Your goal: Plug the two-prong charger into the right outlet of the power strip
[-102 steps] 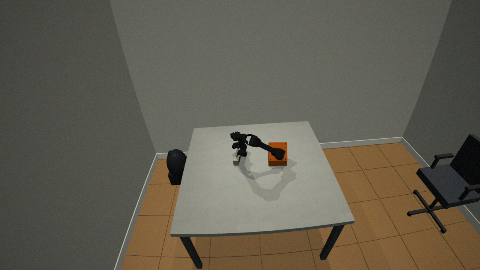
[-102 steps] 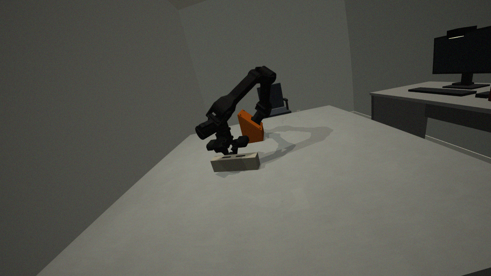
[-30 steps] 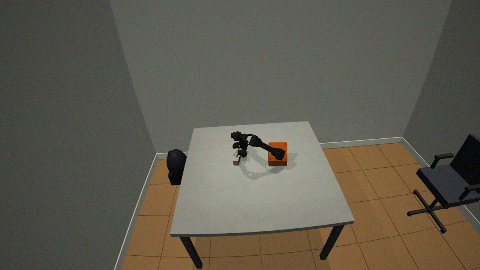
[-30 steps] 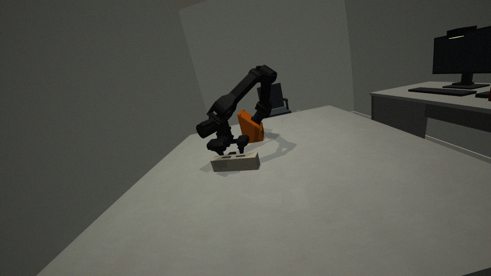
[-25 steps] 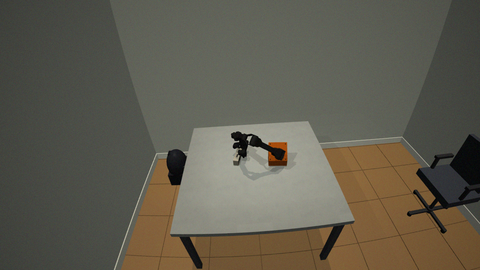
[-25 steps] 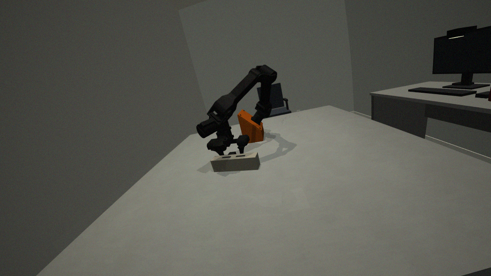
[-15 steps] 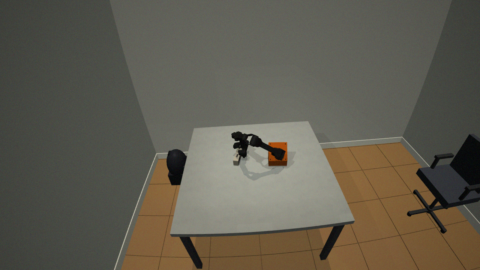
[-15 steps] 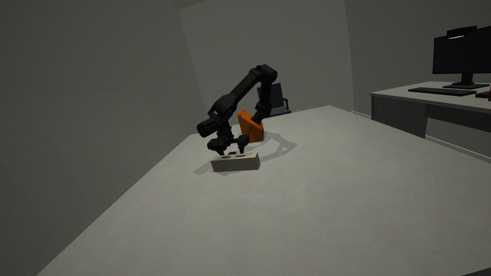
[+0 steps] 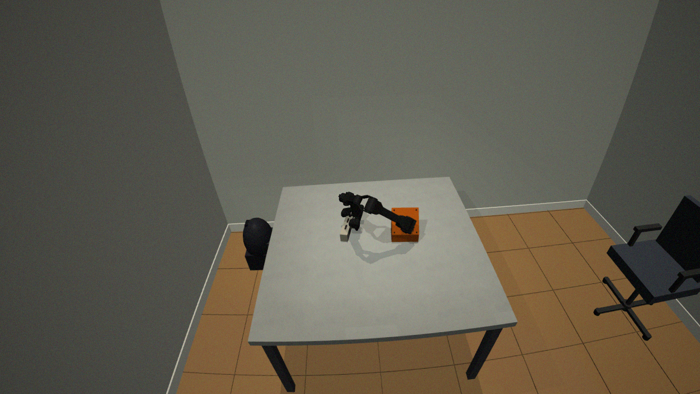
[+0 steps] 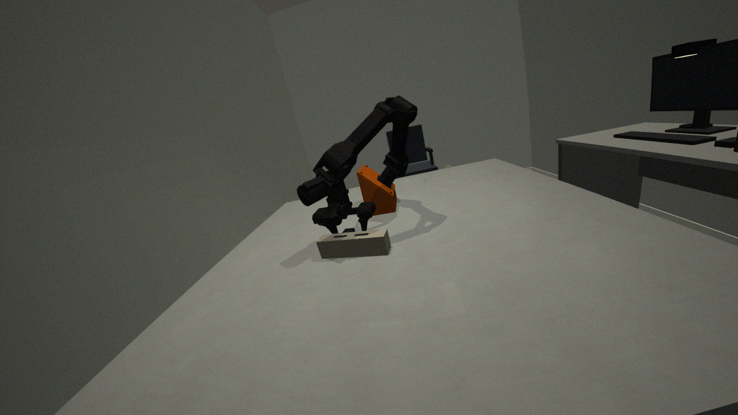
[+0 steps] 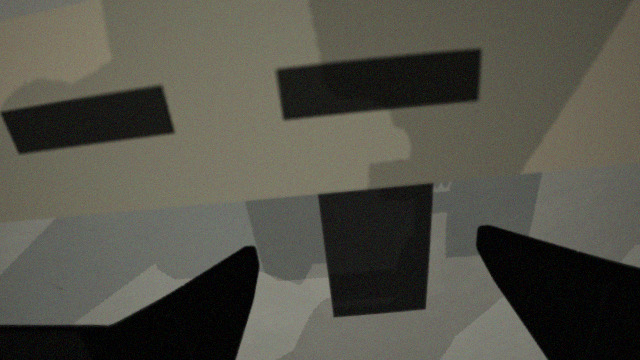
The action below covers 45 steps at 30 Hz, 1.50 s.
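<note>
Fingers of the gripper (image 10: 349,222) are standing spread wide and gripping nothing, hovering just above the beige power strip (image 10: 354,244) on the grey table (image 10: 464,289). In the wrist view the dark charger (image 11: 376,249) is sitting free between the two fingertips at the strip's near edge, beside the two dark slots (image 11: 378,83); whether its prongs are seated cannot be told.
</note>
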Available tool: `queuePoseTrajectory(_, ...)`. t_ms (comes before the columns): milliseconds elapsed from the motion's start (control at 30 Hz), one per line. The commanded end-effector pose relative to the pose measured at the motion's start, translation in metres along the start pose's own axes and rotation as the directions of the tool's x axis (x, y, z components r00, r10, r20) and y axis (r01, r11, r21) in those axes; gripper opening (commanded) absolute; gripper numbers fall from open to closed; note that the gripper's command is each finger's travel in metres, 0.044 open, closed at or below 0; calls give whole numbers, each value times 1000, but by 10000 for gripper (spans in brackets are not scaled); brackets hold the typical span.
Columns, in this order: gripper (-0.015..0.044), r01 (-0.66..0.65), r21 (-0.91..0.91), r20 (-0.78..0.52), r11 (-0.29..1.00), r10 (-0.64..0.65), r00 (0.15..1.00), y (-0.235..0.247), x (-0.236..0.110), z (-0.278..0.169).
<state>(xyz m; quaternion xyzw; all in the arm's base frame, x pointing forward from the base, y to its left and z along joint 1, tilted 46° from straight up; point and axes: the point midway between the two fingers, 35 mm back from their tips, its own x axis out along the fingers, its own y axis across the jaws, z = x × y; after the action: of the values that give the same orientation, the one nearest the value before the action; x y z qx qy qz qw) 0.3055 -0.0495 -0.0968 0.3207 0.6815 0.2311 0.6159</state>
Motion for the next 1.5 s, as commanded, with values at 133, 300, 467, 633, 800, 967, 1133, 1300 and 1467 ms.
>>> queuePoseTrajectory(133, 440, -2, 0, 0, 1000, 2, 1000, 0, 1, -10)
queuePoseTrajectory(300, 440, -2, 0, 0, 1000, 2, 1000, -1, 1, -16)
queuePoseTrajectory(467, 440, -2, 1, 0, 1000, 2, 1000, -1, 1, -21)
queuePoseTrajectory(633, 440, -2, 1, -1, 1000, 2, 1000, -1, 2, -27)
queuePoseTrajectory(800, 440, -2, 1, -1, 1000, 2, 1000, -1, 2, -32)
queuePoseTrajectory(967, 440, -2, 1, -1, 1000, 2, 1000, -1, 3, -38)
queuePoseTrajectory(1133, 440, -2, 1, -1, 1000, 2, 1000, -1, 3, -44)
queuePoseTrajectory(1300, 440, -3, 2, -2, 1000, 3, 1000, -1, 4, -49)
queuePoseTrajectory(1467, 440, -3, 2, -2, 1000, 3, 1000, -1, 4, -55)
